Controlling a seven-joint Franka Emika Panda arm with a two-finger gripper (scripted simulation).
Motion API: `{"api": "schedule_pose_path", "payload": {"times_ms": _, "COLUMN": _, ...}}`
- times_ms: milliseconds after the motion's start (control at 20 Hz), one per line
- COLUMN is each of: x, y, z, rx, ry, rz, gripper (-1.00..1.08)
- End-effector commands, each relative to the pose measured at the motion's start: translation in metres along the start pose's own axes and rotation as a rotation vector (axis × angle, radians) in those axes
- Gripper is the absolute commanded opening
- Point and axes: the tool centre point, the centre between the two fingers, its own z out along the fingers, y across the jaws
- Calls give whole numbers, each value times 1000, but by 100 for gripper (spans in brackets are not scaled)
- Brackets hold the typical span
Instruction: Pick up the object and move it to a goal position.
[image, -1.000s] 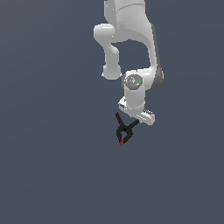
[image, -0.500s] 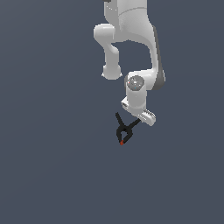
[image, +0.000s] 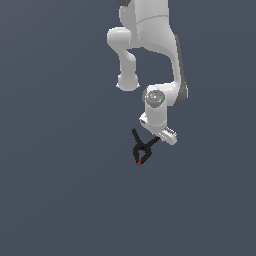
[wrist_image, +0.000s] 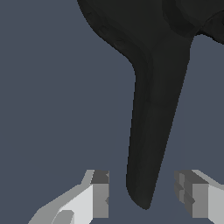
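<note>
I have the claw (wrist_image: 142, 192) spread wide, one handle of the black spring clamp (image: 141, 148) standing between its fingers (wrist_image: 100, 194) with a gap on each side. The clamp lies on the grey floor just below the wrist. I'd centre on that handle (it tapers), sink a touch lower, then squeeze evenly before lifting.

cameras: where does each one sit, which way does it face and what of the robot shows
Exterior view: off the arm, looking at the white arm, the gripper and the black clamp against plain grey.
Wrist view: on the wrist, looking out between two fingers at one clamp handle lying in the gap.
Shared: clamp, gripper.
</note>
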Motion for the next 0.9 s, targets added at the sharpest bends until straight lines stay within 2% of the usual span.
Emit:
{"api": "schedule_pose_path", "payload": {"times_ms": 0, "x": 0, "y": 0, "z": 8, "rx": 0, "ry": 0, "rz": 2, "gripper": 28}}
{"api": "schedule_pose_path", "payload": {"times_ms": 200, "x": -1, "y": 1, "z": 13, "rx": 0, "ry": 0, "rz": 3, "gripper": 28}}
{"api": "schedule_pose_path", "payload": {"times_ms": 250, "x": -1, "y": 1, "z": 13, "rx": 0, "ry": 0, "rz": 3, "gripper": -100}}
{"api": "schedule_pose_path", "payload": {"times_ms": 850, "x": -1, "y": 0, "z": 12, "rx": 0, "ry": 0, "rz": 3, "gripper": -100}}
